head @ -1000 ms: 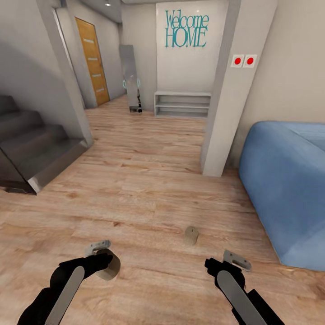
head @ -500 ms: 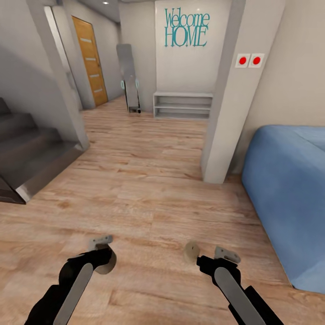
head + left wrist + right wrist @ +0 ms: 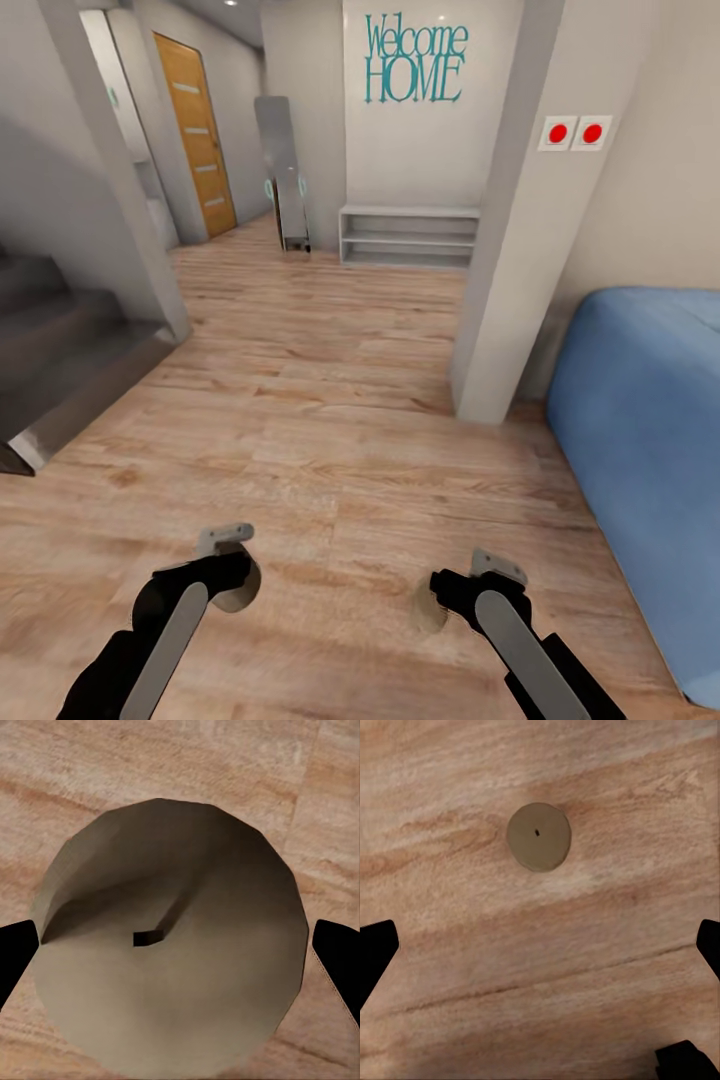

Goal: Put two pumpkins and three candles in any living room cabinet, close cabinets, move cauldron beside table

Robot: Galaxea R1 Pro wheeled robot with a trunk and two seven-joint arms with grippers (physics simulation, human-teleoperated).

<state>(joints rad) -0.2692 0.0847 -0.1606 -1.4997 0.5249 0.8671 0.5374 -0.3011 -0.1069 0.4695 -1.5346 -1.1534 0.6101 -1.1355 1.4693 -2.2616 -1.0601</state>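
Base has rolled forward: second candle (image 3: 538, 836) now lies on the floor (image 3: 330, 420) under the right gripper (image 3: 452, 583), jaws spread, empty. Left gripper (image 3: 238, 575) clamps a candle (image 3: 172, 945). Pickup likely next.

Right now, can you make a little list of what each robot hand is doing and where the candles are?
Left gripper: closed around a squat round candle with a pale beige top
Right gripper: open, empty, above the wooden plank floor
Second beige-topped candle: standing on the floor below the right gripper
Nearby: blue sofa, grey stairs
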